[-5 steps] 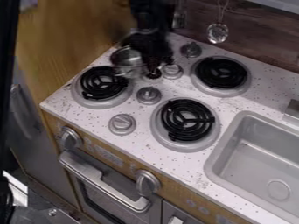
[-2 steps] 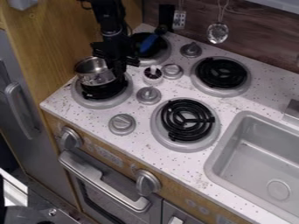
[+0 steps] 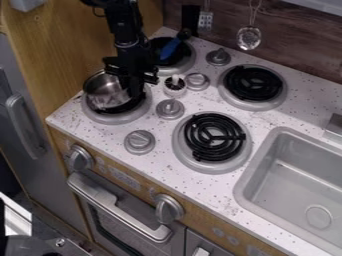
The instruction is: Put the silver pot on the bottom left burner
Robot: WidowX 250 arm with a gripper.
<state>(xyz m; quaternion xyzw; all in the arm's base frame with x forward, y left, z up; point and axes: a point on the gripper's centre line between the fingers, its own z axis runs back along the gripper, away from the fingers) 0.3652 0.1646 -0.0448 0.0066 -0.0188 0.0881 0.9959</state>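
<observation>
My gripper (image 3: 135, 86) hangs over the right part of the bottom left burner (image 3: 112, 119), at the left of the stove. It is shut on the right side of the silver pot (image 3: 105, 94), whose open top faces up. The pot sits low over that burner's left and middle part and looks slightly tilted. Black coil shows below and to the right of it. Whether the pot's base touches the coil cannot be made out.
A blue-handled utensil (image 3: 171, 48) lies over the back left burner (image 3: 180, 66). A small round cup (image 3: 175, 86) and knobs stand just right of the gripper. Wooden wall (image 3: 67, 55) rises at the left; the sink (image 3: 294, 185) is at the right.
The arm has swung left from the back of the stove, carrying the pot to the bottom left burner. Since the later earlier frame, gripper and pot have come down a little.
</observation>
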